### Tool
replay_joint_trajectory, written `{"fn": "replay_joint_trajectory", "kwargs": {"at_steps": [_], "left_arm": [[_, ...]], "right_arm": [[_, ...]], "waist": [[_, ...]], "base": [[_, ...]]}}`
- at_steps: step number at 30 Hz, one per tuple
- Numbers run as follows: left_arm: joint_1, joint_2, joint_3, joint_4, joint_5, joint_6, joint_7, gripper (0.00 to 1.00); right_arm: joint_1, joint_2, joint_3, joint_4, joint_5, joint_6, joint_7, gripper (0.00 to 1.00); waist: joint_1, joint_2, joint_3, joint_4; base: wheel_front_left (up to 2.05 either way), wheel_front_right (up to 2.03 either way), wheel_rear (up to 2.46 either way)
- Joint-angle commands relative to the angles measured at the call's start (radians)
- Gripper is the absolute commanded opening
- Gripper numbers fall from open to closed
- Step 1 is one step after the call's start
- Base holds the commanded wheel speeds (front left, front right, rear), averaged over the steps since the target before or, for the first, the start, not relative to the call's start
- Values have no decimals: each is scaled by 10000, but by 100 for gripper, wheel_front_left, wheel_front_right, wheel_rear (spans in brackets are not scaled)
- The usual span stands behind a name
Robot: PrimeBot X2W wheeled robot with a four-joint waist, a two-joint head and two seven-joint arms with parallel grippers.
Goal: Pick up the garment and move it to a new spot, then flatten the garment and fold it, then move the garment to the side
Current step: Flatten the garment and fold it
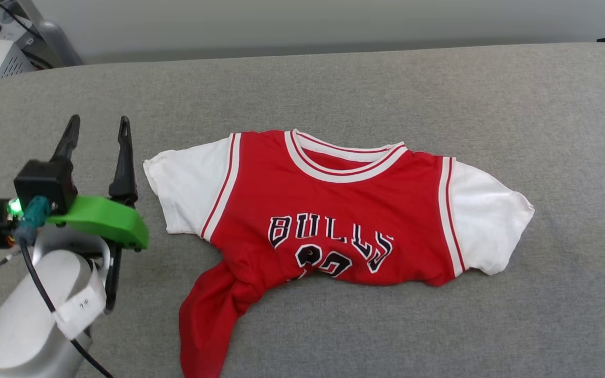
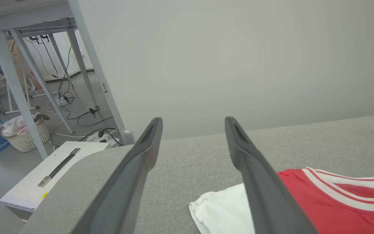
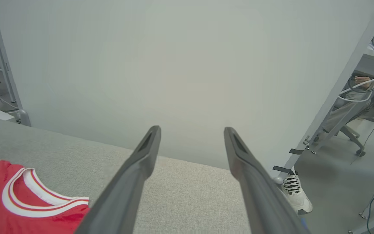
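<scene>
Looking down from my head, I cannot see the whole shirt. Its lower half is bunched and twisted into a red tail that trails toward my lower left and is cut off by the bottom edge. The bunching swallows the bottom of the number, so I cannot read it, and the lettering above is wrinkled at its end. The upper part lies front up on the grey pad, collar away from me, both white sleeves spread out.

My right gripper is mostly cut off in the head view, where a single dark finger pokes in at the right edge. Its wrist view shows both fingers spread apart with nothing between them, above the pad. There the shirt is only a patch of red with the striped collar at the lower left, cut by the frame and partly behind the finger on that side. A pale shoe stands on the floor past the pad's edge, partly behind the other finger.

My left gripper is likewise parted and empty. In the head view it sits just left of the shirt's nearer sleeve, close but not touching, fingers pointing away from me. In its wrist view one finger hides the seam where that sleeve meets the red body, and the sleeve's end shows low between the two fingers. I cannot tell how high the fingers are above the pad. My right gripper is well apart from the other sleeve, out to the right.
</scene>
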Motion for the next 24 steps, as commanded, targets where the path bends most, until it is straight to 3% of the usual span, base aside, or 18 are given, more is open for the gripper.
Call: {"fn": "replay_joint_trajectory", "kwargs": {"at_steps": [1,8,11,14,18,24], "left_arm": [[462,-218,197,-266,293,123,-55,100],[1946,-1213,1471,-1180,1596,290,-56,100],[2392,-1599,1978,-1439,2005,187,-56,100],[2637,-1897,2384,-1518,2344,-6,-56,100],[2813,-2390,2935,-1516,2814,-427,-56,100],[2631,-2868,3349,-1394,3324,-929,-56,100]], "right_arm": [[-201,-219,257,135,329,-7,476,100],[-998,-1752,2193,974,2375,-7,4202,100],[-1200,-2107,2882,1259,3484,-7,5903,100],[-1464,-2304,3298,1420,3950,-7,6911,100],[-1943,-2240,3939,1993,4009,-7,7626,100],[-2507,-1947,4751,2981,3751,-7,7602,100]], "waist": [[0,-1,103,118],[0,-1,473,349],[0,-1,671,448],[0,-1,893,522],[0,-1,1277,707],[0,-1,1670,884]], "base": [[0,0,0],[0,0,0],[0,0,0],[0,0,0],[0,0,0],[0,0,0]]}}
